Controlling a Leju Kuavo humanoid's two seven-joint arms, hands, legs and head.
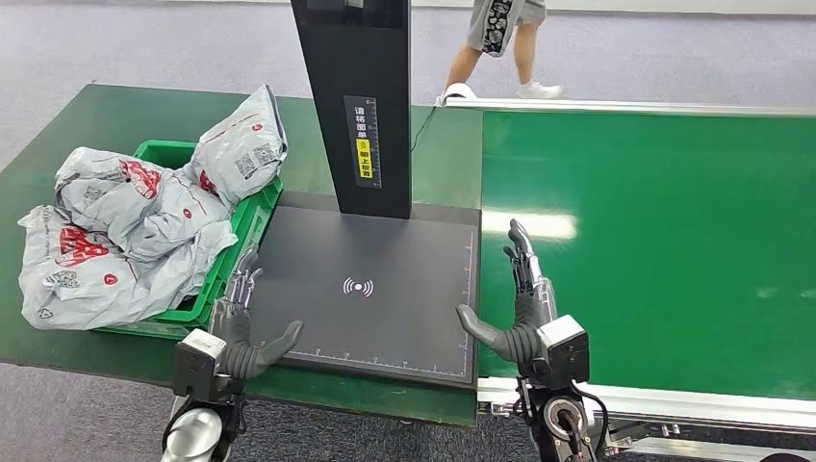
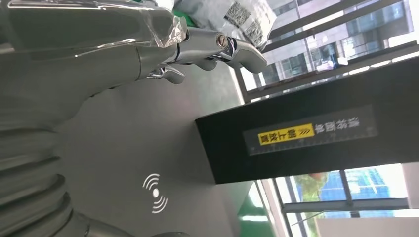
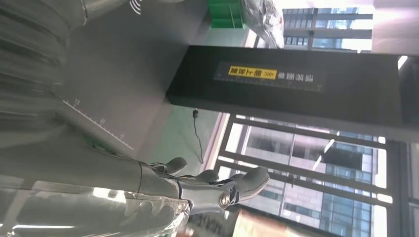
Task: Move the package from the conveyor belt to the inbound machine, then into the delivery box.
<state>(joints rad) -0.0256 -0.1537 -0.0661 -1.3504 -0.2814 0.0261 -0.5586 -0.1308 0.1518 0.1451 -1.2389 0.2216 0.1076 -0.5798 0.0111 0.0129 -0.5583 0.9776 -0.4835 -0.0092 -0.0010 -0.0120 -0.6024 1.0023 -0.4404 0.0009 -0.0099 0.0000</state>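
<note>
Several crinkled plastic packages overfill a ribbed green box.

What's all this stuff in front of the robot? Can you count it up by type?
Grey packages: at least 3, piled, exact count unclear
Green crate: 1
Scanning machine: 1
Conveyor belt: 1
Robot hands: 2, left hand, right hand
Total: at least 8

Scanner column top cut off; person above waist cropped.
</note>
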